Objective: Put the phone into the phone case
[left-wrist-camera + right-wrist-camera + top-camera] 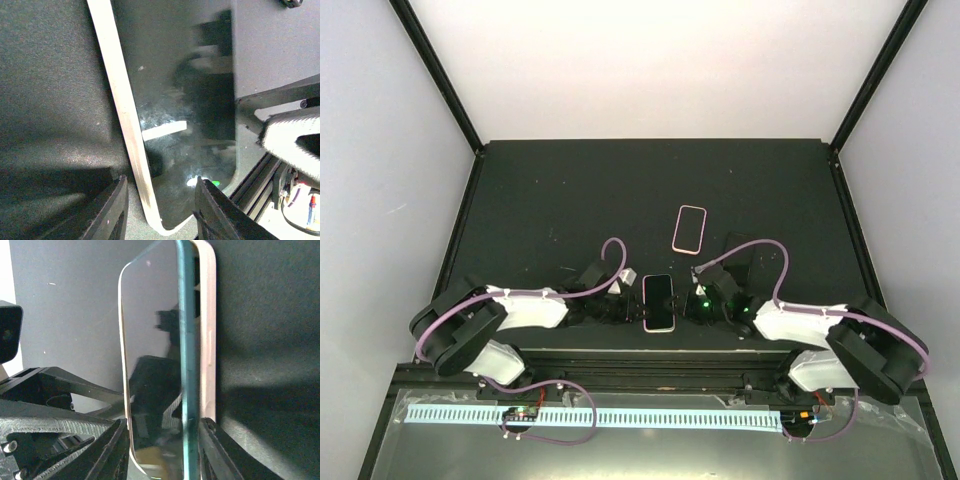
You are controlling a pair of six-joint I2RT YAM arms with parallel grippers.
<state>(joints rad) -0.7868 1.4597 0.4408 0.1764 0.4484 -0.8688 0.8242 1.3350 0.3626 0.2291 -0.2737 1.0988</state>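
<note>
The phone (658, 298), dark screen up, lies in the pale pink phone case (660, 328) near the table's front edge, between both arms. In the right wrist view the phone (150, 340) shows a teal side edge standing slightly proud of the case wall (207, 330). My right gripper (162, 445) is open, one finger on each side of the phone's end. My left gripper (160, 210) is open over a corner of the phone (190, 100). The case rim (122, 110) runs between its fingers, one over the mat and one over the screen.
A second pink-rimmed flat rectangle (689, 229) lies farther back, right of centre; I cannot tell whether it is a phone or a case. The table's front rail (260, 185) runs close by the phone. The right arm's white link (295, 140) is just beyond it.
</note>
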